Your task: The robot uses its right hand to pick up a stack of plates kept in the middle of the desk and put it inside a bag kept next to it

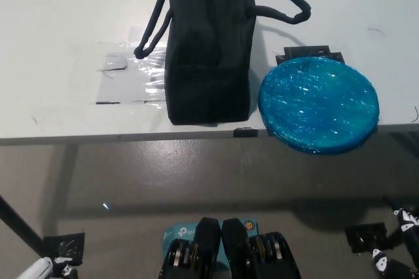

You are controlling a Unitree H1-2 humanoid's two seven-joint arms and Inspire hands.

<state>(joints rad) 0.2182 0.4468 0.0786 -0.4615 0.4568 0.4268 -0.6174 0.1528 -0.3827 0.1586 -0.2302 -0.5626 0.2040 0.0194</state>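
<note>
The plates [319, 104] sit at the desk's [59, 17] front edge, their near rim hanging a little over it, with bare white desk behind and to the right. They are a round blue stack wrapped in shiny crinkled film. The black bag [209, 43] stands just left of them, handles flopped to both sides. The right hand [399, 256] is low at the bottom right, below desk level and well apart from the plates; whether its fingers are spread or closed cannot be told. The left hand [49, 267] rests at the lower left, barely in view.
</note>
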